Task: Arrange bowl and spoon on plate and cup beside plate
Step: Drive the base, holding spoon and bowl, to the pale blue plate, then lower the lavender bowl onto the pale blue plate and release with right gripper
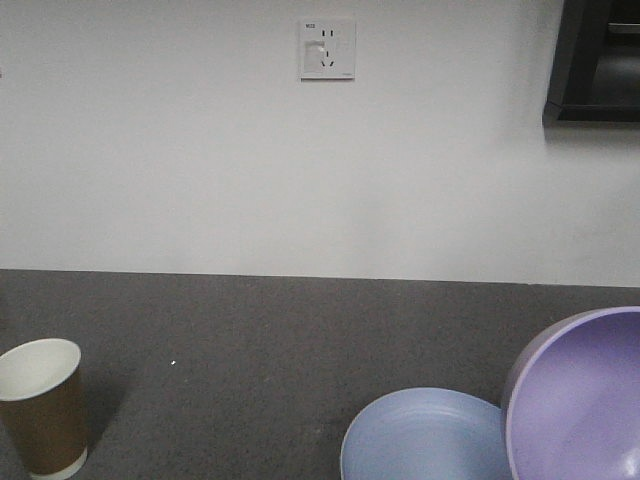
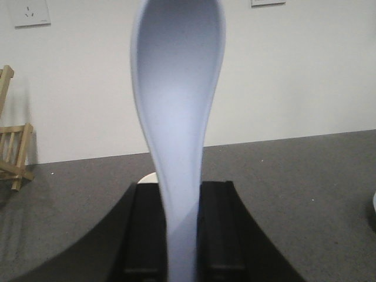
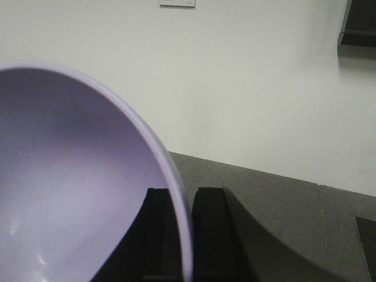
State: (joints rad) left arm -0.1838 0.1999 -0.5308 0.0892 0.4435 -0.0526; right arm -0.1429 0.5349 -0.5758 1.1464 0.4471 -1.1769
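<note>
While the left gripper [image 2: 182, 200] clamps the spoon [image 2: 179, 88] upright, the right gripper [image 3: 183, 202] pinches the tilted bowl [image 3: 76, 176] by its rim, near the plate [image 1: 420, 440] on the counter [image 1: 280, 340]. Well to the left stands the cup [image 1: 42, 410].

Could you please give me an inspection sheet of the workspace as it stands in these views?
Surface: dark grey speckled counter against a white wall.
Job's things: cup upright on the counter at left; plate flat on the counter and empty where visible; bowl held tilted at the plate's right, contact with the plate cannot be told; spoon held upright, scoop up.
Clutter: wooden rack at the left of the left wrist view.
Grippers: left gripper shut on the spoon's handle; right gripper shut on the bowl's rim.
Cables: nothing seen.
Surroundings: wall socket; dark cabinet at upper right.
</note>
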